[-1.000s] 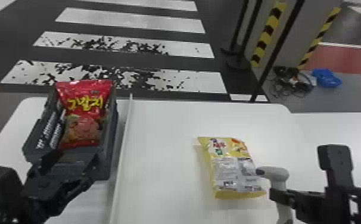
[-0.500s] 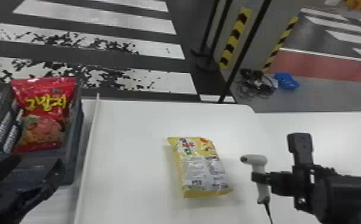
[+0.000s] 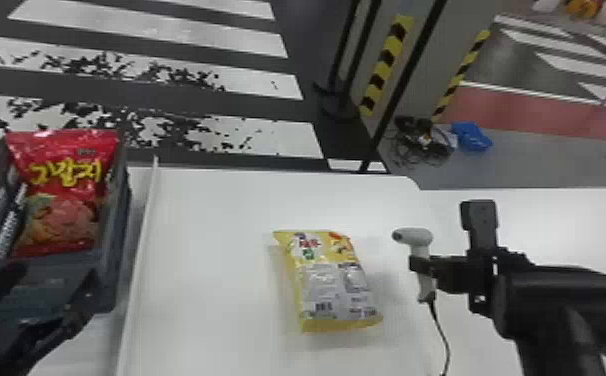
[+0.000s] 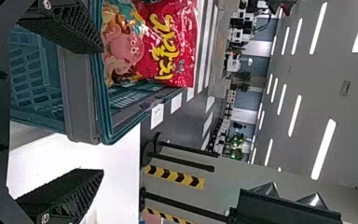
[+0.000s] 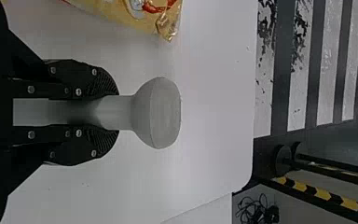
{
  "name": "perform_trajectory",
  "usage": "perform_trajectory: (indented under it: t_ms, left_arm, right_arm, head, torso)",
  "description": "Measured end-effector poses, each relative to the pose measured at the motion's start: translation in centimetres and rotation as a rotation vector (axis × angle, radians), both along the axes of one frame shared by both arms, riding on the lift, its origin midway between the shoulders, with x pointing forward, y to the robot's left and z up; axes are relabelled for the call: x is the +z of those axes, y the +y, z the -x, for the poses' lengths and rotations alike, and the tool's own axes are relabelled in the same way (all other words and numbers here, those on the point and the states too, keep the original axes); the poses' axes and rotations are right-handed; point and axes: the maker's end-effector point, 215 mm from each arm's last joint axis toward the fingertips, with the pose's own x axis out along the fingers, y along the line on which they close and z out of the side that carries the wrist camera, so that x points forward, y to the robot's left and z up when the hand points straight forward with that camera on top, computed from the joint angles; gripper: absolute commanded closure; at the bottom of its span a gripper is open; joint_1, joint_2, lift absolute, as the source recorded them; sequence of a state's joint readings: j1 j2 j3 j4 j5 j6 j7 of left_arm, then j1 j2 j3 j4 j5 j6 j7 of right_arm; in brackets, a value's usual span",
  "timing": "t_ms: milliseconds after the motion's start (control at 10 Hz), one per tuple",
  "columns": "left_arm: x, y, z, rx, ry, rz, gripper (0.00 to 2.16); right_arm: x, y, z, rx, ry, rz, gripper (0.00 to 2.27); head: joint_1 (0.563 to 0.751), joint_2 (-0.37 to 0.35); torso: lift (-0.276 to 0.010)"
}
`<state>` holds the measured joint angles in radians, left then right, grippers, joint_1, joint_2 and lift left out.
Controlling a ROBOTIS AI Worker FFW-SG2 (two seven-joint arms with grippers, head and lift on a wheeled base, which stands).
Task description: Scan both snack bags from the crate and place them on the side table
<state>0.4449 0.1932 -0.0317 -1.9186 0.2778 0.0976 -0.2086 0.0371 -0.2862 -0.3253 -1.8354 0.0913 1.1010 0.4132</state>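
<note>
In the head view my left gripper stands open over the near end of the crate, which holds a red snack bag leaning upright. The left wrist view has the same gripper with its fingers wide apart and nothing between them, the red bag beyond. A yellow snack bag lies back side up on the white table. To its right my right gripper is shut on the handle of the scanner. In the right wrist view, both pads of this gripper press the grey scanner.
A raised white divider runs between crate and table surface. The scanner's cable hangs toward the near edge. Past the table's far edge stand dark posts; cables and a blue bag lie on the floor.
The head view has swung to the right, so crate and yellow bag show farther left. The scanner, held in my right gripper, stands farther from the yellow bag than before.
</note>
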Motion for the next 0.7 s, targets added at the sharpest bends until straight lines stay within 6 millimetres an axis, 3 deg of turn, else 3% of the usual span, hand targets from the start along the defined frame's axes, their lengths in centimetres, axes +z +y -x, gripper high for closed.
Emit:
perform_trajectory:
  t_ms: [300,700]
  left_arm:
    - [0.0,0.0,-0.1,0.000,-0.001,0.000,0.08]
    - [0.0,0.0,-0.1,-0.001,0.001,0.001,0.08]
  right_arm:
    - [-1.4,-1.5,-1.0,-0.001,0.032,0.012,2.25]
    - [-2.9,-1.7,-0.8,0.004,0.062,-0.001,2.25]
  head:
    - [0.695,-0.330]
    - [0.695,-0.333]
  torso:
    - [-0.095]
    - [-0.095]
